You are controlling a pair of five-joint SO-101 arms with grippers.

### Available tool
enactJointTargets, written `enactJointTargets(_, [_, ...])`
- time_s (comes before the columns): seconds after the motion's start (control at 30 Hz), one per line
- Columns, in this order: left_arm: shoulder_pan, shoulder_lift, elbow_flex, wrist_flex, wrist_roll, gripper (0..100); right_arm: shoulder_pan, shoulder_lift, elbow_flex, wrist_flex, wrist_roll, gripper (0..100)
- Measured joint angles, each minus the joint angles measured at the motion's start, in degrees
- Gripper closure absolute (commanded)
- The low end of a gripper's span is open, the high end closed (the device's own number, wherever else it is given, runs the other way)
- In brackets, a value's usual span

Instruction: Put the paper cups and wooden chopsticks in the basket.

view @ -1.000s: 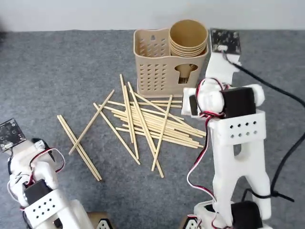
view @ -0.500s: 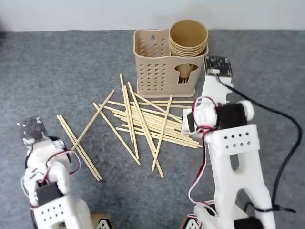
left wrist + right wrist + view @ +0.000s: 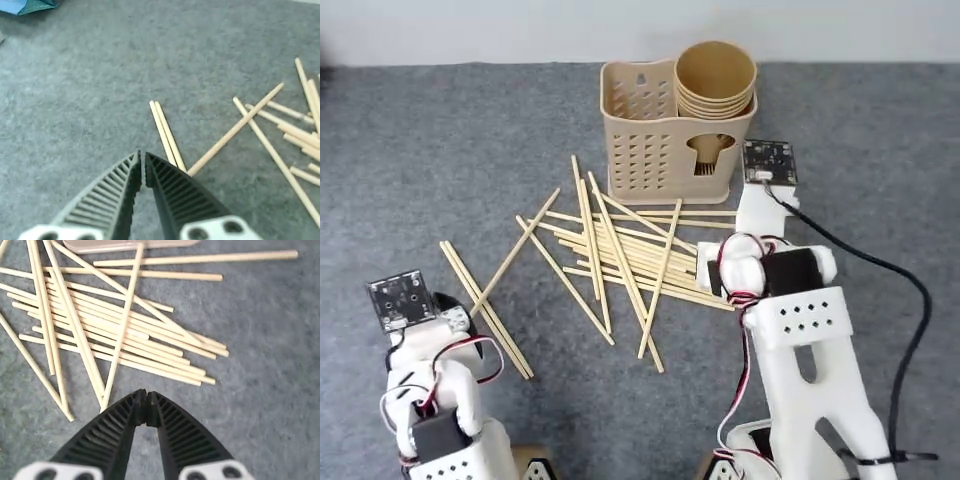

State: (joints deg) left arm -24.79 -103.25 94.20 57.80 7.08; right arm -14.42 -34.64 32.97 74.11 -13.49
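Note:
A beige slotted basket (image 3: 650, 140) stands at the back of the grey mat, with a stack of paper cups (image 3: 716, 76) in its right compartment. Many wooden chopsticks (image 3: 630, 258) lie scattered in front of it. Another pair of chopsticks (image 3: 485, 308) lies apart toward the left arm (image 3: 425, 380). My left gripper (image 3: 142, 156) is shut and empty, just to the left of that pair of chopsticks (image 3: 166, 134). My right gripper (image 3: 146, 394) is shut and empty, above the mat at the near edge of the chopstick pile (image 3: 125, 335).
The right arm (image 3: 790, 310) stands beside the pile's right end, its cable (image 3: 910, 300) trailing off to the right. The basket's base (image 3: 130, 244) edges into the right wrist view. A blue object (image 3: 27, 5) lies far off in the left wrist view.
The left arm has swung in from the left edge toward the separate chopstick pair. The right arm has moved down, with little sideways movement.

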Motion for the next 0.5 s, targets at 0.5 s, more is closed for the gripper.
enactJointTargets(0.5, [-2.02, 0.0, 2.9, 8.44, 0.7, 99, -14.42, 13.45, -0.7, -11.69, 2.46, 92.4])
